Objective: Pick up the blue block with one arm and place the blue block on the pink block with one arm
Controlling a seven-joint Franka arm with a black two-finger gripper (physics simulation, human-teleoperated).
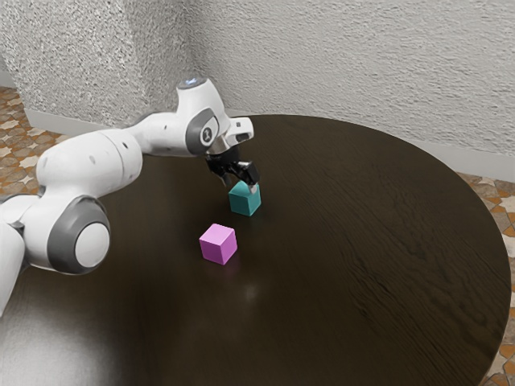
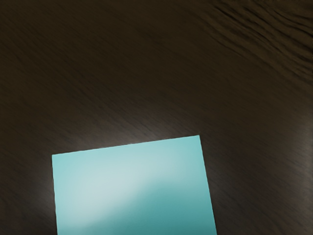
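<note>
blue block point(image 2: 132, 191): cut off at wrist view's edge | arm point(image 1: 80, 169): base cut off

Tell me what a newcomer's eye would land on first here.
The blue block stands out near the middle of the dark round table, with the black gripper right at its top. Nearer the camera, toward the exterior view's left, the pink block sits apart from it.

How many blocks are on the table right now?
2. The blue block sits just under the gripper; the pink block stands apart from it, nearer the camera. None seems hidden.
</note>
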